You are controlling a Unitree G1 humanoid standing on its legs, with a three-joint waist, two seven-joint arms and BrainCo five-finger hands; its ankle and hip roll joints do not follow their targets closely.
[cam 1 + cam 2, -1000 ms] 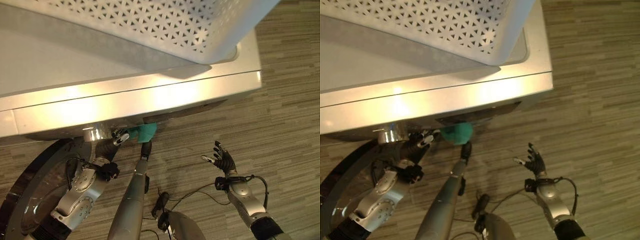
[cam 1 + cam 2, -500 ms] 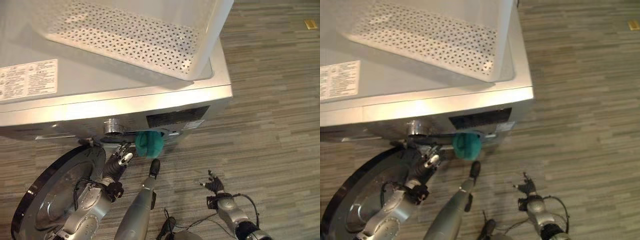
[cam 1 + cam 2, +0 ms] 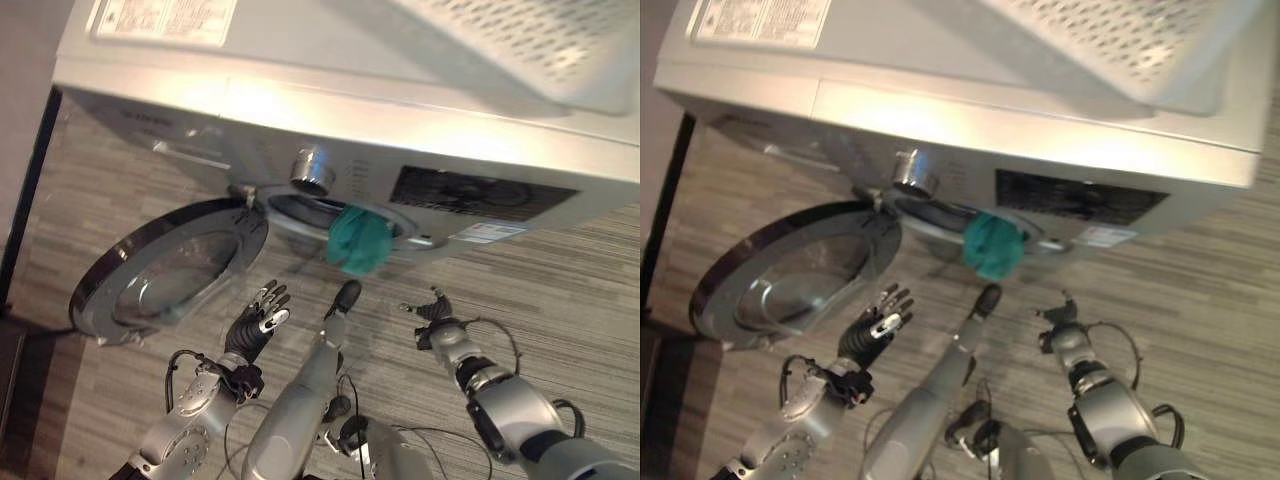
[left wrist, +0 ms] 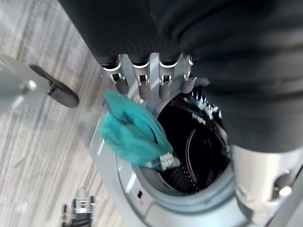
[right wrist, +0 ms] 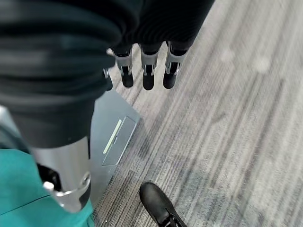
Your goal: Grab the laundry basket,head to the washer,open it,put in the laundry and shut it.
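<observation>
Grey striped flooring (image 3: 560,270) fronts the washer (image 3: 420,120); its door (image 3: 165,265) hangs open; a teal cloth (image 3: 358,240) droops over the drum rim; my left hand (image 3: 255,325) and right hand (image 3: 432,312) sit released, empty; shutting now, I judge, could trap it.

Grey striped wood-look floor (image 3: 590,290); dark edge strip (image 3: 28,190) at washer's left (along the foot of the wall).

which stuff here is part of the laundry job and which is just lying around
Part of the job:
- washer, its door swung open
- teal cloth hanging out over the drum opening's rim
- white laundry basket on top of the washer
- left robot hand and right robot hand, both holding nothing

Lying about:
- nothing visible on the floor
</observation>
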